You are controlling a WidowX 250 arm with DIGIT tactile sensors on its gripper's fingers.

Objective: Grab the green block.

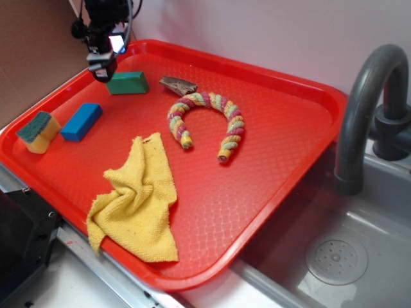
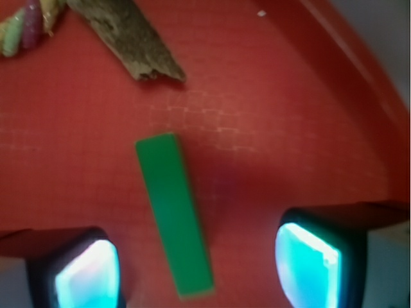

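The green block [image 1: 128, 83] stands on its long narrow edge on the red tray [image 1: 270, 167], near its far left corner, and nothing touches it. The tool [image 1: 102, 69] hangs just above the left end of the block, with its fingers [image 2: 87, 273] spread wide; in the wrist view the block [image 2: 174, 212] lies between the two fingers, apart from both. A brown piece of bark [image 1: 178, 85] lies just beside the block. Nearer on the tray are a blue block [image 1: 81, 121], a yellow sponge [image 1: 38, 131], a yellow cloth [image 1: 138, 202] and a curved rope toy [image 1: 209, 122].
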